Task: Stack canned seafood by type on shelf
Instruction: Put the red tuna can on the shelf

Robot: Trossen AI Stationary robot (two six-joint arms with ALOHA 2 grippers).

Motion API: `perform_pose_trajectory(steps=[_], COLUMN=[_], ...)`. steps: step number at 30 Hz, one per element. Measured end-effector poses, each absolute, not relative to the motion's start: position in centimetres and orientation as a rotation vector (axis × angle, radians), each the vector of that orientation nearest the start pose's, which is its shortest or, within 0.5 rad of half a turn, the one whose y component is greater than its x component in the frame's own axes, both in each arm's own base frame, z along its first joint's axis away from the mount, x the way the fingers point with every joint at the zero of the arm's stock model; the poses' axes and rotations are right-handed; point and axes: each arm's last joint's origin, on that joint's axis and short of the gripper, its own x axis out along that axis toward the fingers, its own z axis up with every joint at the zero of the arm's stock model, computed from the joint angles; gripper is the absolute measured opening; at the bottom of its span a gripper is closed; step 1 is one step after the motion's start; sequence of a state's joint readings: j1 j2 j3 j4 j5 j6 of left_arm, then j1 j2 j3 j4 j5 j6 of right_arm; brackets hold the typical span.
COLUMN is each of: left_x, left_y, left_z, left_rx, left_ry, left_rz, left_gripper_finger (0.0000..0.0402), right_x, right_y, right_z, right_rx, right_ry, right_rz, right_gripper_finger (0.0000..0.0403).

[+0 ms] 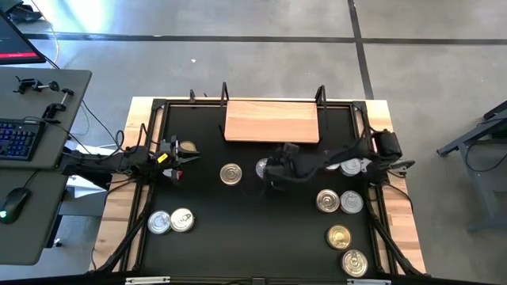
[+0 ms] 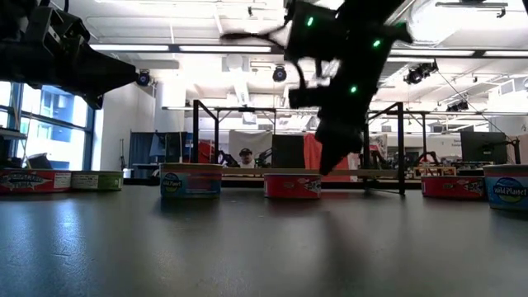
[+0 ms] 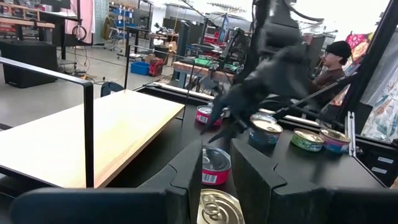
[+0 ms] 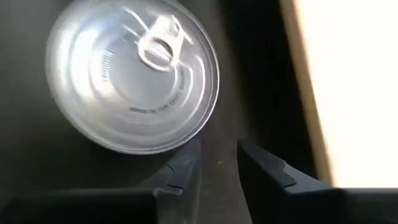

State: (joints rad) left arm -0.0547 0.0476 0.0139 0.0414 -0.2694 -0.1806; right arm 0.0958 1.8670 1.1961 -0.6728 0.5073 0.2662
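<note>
Shelf point(image 1: 272, 121) sits bare at the far edge of the surface point(image 1: 245, 229), mid-width; no can on it yet. Cans are scattered: one point(image 1: 230, 174) near centre, one point(image 1: 263, 168) just beside the right gripper point(image 1: 273, 172), a pair point(image 1: 170, 221) toward the near-left corner, several along the right edge down to the near-right corner, one point(image 1: 188, 148) by the left gripper point(image 1: 176, 154).

Right arm reaches in from the right edge w/ its gripper hovering just in front of the shelf. In the wrist view its fingers point(image 4: 186, 168) are only slightly parted, holding nothing, tips just off the rim of the silver can point(image 4: 134, 74), shelf edge close alongside. Left gripper waits near the left edge, fingers slightly apart, empty.

Step, as I read it: approach for the first pick, so task is at its start. Next move prob. needs the right gripper opened wider than the can, centred over it, lowered, then closed on the sides.
</note>
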Motion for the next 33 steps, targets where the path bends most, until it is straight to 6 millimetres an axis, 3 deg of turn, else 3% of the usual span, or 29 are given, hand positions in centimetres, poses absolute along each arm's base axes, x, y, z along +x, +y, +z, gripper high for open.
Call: perform_pose_trajectory(steps=[4, 9, 16, 19, 26, 29, 33], left_x=[9.9, 9.9, 9.9, 9.9, 9.9, 9.9, 9.9], left_y=[0.2, 0.2, 0.2, 0.2, 0.2, 0.2, 0.2], left_z=[16.9, 16.9, 16.9, 16.9, 16.8, 16.8, 16.8], left_rx=[-0.181, -0.18, -0.171, -0.171, -0.162, -0.16, -0.162], left_ry=[-0.027, -0.027, -0.026, -0.026, -0.024, -0.024, -0.024], left_rz=[0.213, 0.213, 0.211, 0.21, 0.208, 0.208, 0.208], left_gripper_finger=[0.0076, 0.0076, 0.0076, 0.0076, 0.0076, 0.0076, 0.0076], right_x=[34.8, 35.3, 36.5, 35.9, 32.4, 32.5, 33.2], right_y=[1.2, 2.6, 5.8, 6.2, 1.7, -0.3, -1.8], right_z=[15.8, 16.2, 17.4, 17.3, 17.7, 16.9, 15.6], right_rx=[0.032, 0.216, 0.049, -0.024, -0.027, 0.027, 0.116], right_ry=[1.287, 1.277, 1.116, 1.136, 1.381, 1.352, 1.26], right_rz=[-0.329, -0.097, -0.031, -0.141, -0.594, -0.648, -0.565], right_gripper_finger=[0.0091, 0.008, 0.0064, 0.0062, 0.0093, 0.0113, 0.0121])
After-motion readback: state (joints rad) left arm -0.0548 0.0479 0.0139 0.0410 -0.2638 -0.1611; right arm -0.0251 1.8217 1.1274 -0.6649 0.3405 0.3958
